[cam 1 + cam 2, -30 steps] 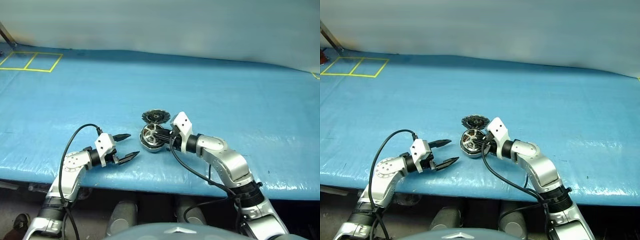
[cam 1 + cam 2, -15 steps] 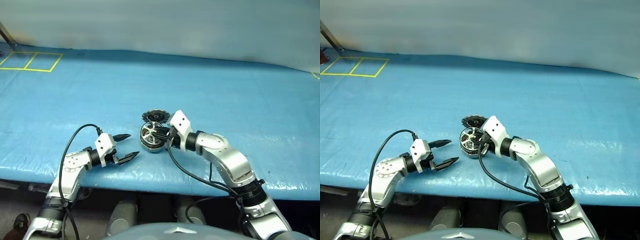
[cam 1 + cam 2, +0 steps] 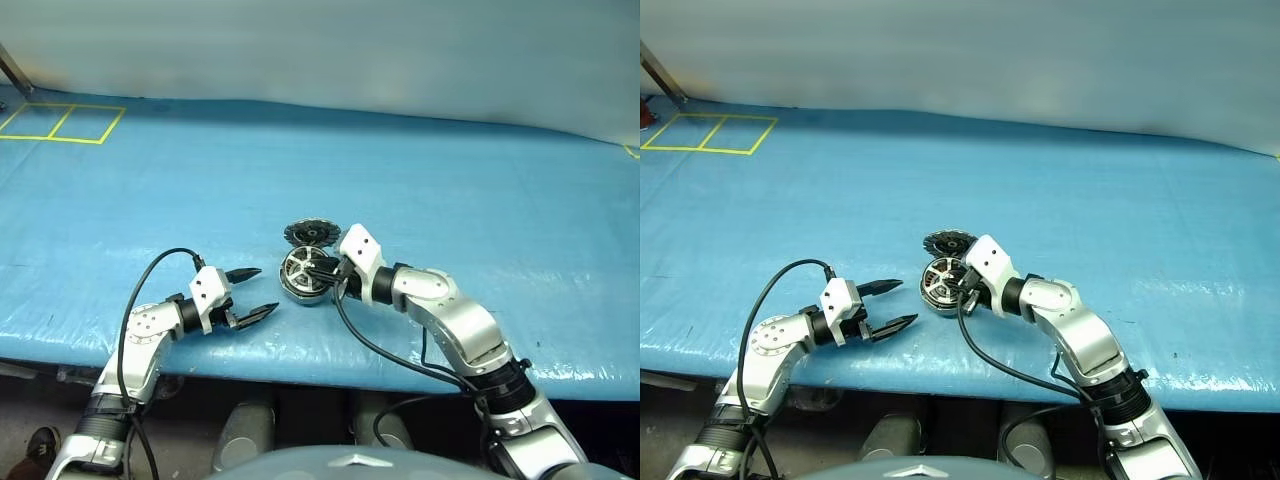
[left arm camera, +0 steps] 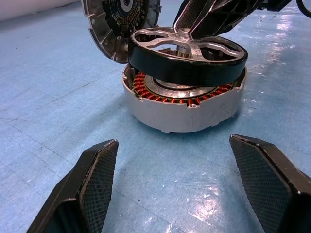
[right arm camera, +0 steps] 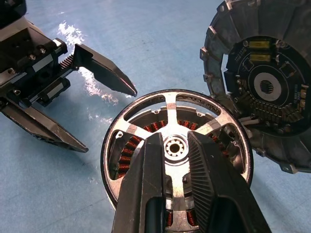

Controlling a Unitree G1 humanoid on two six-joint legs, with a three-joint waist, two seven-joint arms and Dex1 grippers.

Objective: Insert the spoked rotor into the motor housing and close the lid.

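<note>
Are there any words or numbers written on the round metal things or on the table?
None can be read.
Lid: small parts on its dark inner board, no letters legible.
Spoked rotor and motor housing: no writing.
Blue table cover: yellow taped squares only, no words.

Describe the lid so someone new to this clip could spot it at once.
On the blue table cover, find the cluster of metal parts near the front edge, between the two hands. The lid lies just behind the motor housing, propped against it. Its notched, gear-like rim and dark circuit face set it apart from the copper-wound can.
</note>
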